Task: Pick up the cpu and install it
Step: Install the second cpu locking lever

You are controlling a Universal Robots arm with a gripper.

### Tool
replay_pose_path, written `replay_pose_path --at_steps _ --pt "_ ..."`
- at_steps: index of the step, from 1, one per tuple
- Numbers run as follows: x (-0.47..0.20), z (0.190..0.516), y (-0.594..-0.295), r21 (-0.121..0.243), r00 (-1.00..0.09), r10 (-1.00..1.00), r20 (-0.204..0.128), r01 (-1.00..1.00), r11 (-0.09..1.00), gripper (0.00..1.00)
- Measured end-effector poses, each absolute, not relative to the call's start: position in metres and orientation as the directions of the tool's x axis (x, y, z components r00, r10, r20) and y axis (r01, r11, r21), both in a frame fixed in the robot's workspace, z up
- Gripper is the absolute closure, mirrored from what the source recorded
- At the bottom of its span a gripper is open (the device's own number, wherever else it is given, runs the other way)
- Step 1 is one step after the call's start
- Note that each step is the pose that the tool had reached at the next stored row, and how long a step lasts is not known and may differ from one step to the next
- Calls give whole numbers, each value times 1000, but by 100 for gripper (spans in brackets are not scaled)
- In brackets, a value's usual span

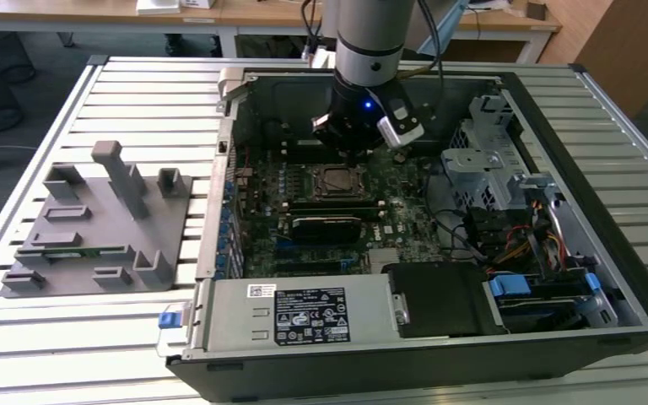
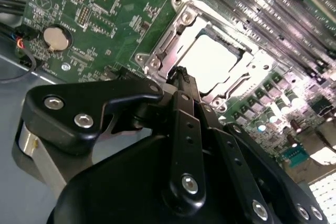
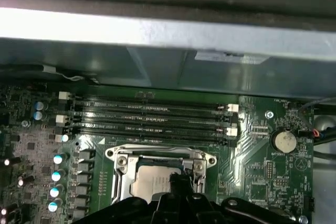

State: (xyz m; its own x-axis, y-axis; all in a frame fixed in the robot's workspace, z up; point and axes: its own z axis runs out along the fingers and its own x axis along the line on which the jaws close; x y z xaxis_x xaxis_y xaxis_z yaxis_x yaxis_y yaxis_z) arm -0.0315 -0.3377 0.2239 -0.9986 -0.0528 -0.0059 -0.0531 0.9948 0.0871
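Hovering my gripper (image 1: 353, 152), fingers closed and empty, above the cpu (image 2: 212, 64), which is already sitting in its socket (image 3: 160, 174), mid-frame.

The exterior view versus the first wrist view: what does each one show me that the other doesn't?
The exterior view alone takes in the whole open black computer case on the slatted metal table, the grey plastic tray beside it, and the silver robot arm reaching down. The first wrist view alone gives a close look at the long black memory slots and the round silver coin battery. Both show the green motherboard, the pale silvery square cpu lying in its metal socket frame, and the black hand just above it.
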Motion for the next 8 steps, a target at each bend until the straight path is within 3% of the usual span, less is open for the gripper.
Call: replay_pose_path --at_steps 8 --pt "-31 224 -338 63 -999 -53 -5 -53 997 89"
